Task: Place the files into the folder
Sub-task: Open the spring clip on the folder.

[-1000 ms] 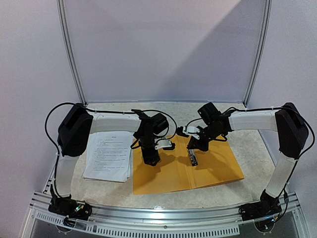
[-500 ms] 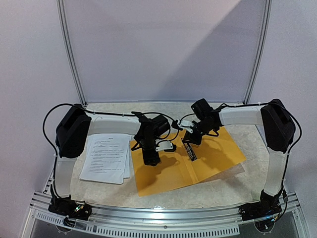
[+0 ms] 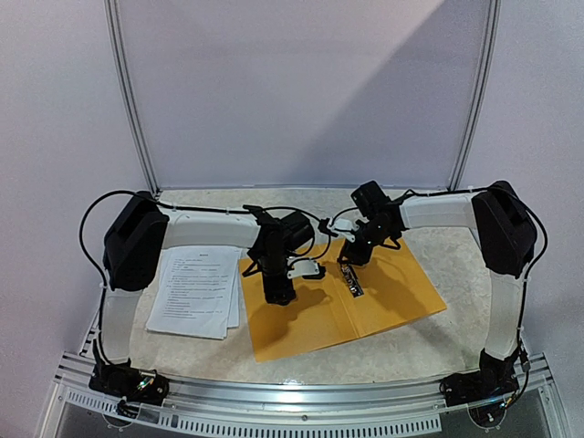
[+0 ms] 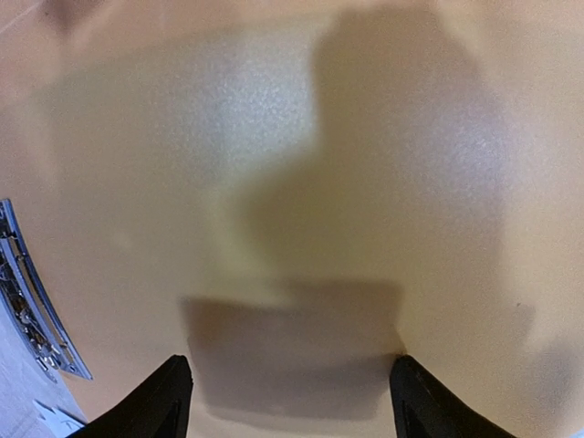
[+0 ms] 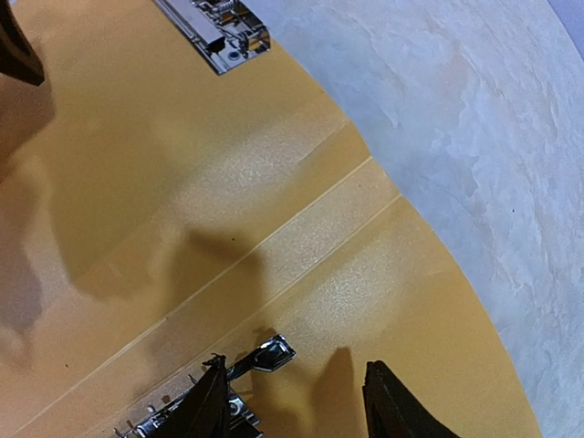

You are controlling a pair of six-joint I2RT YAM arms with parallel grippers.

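Both arms reached inward, wrists pitched down over the open folder (image 3: 392,294). The left gripper (image 4: 292,401) stood wide open and empty. The right gripper (image 5: 297,401) stood partly open and empty beside the metal clip (image 5: 263,356). The files (image 3: 196,290) lay just left of the folder.

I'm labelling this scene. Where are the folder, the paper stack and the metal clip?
folder (image 3: 401,290): overhead view, bare right flap.
paper stack (image 3: 196,290): overhead view, middle of the top sheet.
metal clip (image 3: 352,281): overhead view, middle of its bar.
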